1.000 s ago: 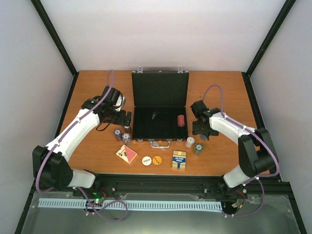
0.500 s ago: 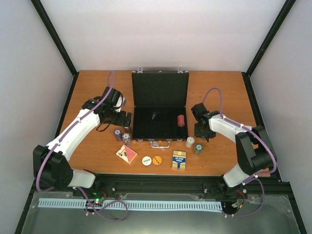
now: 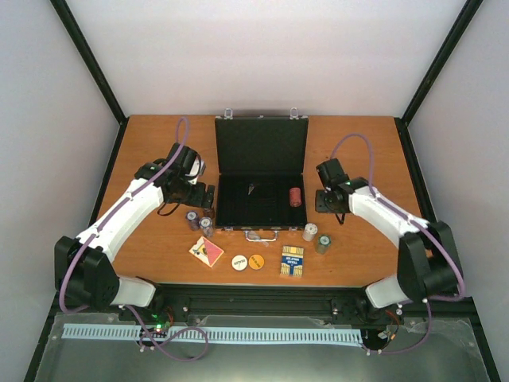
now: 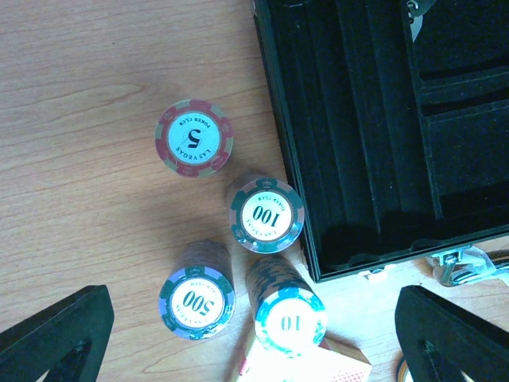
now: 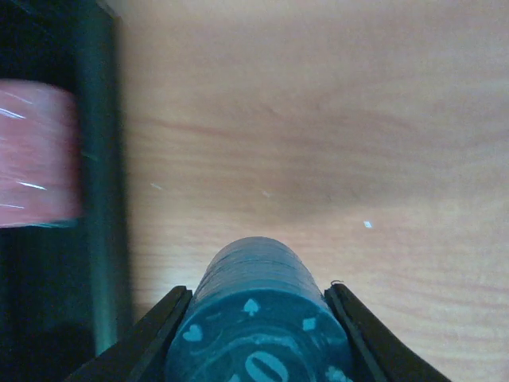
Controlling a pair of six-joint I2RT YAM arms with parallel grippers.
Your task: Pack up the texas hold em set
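**Top external view:** Showing the whole set laid out on the wooden surface (image 3: pixel 350 263). Showing the black case (image 3: pixel 246 208) lying open at the middle with its lid standing upright behind, and a red chip stack (image 3: pixel 296 196) lying inside at the right end. Showing a pink card deck (image 3: pixel 206 251), a white disc (image 3: pixel 238 261), an orange disc (image 3: pixel 256 261) and a blue-and-yellow card deck (image 3: pixel 293 261) lying in a row in front of the case. Reaching inward with both arms, elbows bent, placing the left fingers (image 3: pixel 208 193) just left of the case and the right fingers (image 3: pixel 328 208) just right of it.

**Left wrist view:** Looking straight down on four upright chip stacks (image 4: pixel 266 215) with round printed faces marked 5, 100, 500 and 10, standing beside the case's dark grooved tray. Holding the left fingers spread wide, touching nothing.

**Right wrist view:** Pinching a dark teal chip stack (image 5: pixel 258 318) between the right fingers, pressing on both of its sides, over wood grain beside the case wall. Rendering the red chip stack as a blur at the left.
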